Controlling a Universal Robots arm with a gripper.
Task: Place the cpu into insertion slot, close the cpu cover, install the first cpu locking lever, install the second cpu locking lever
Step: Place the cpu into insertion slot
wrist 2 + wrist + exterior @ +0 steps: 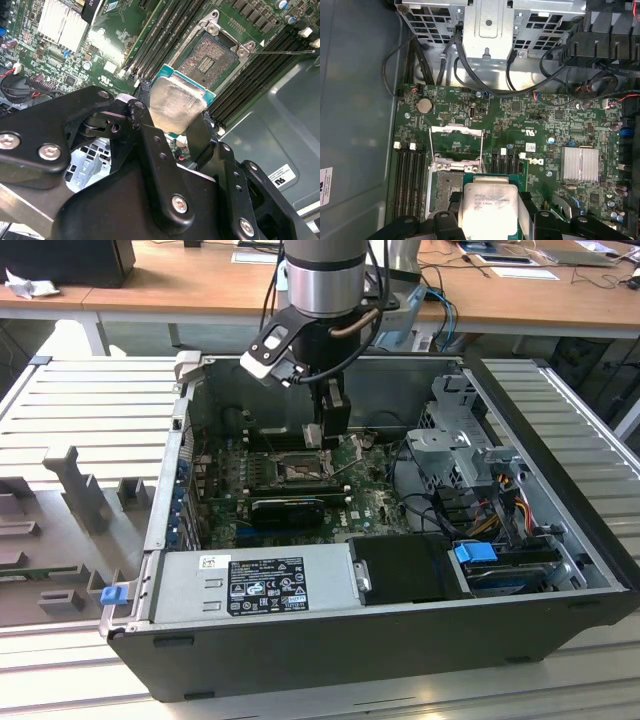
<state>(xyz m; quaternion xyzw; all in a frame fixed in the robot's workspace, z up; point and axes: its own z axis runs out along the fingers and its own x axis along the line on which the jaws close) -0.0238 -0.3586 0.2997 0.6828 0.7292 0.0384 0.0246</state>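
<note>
The cpu is pinched by the gripper above the motherboard, just short of the open insertion slot; it should be held level and squared to the slot.

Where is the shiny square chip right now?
In the second wrist view, the cpu is pinched in the end effector, held right next to the open insertion slot.

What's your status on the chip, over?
Gripper shut on chip, held short of socket. Socket bare, chip not yet seated. Cover swung open, off the socket.
</note>
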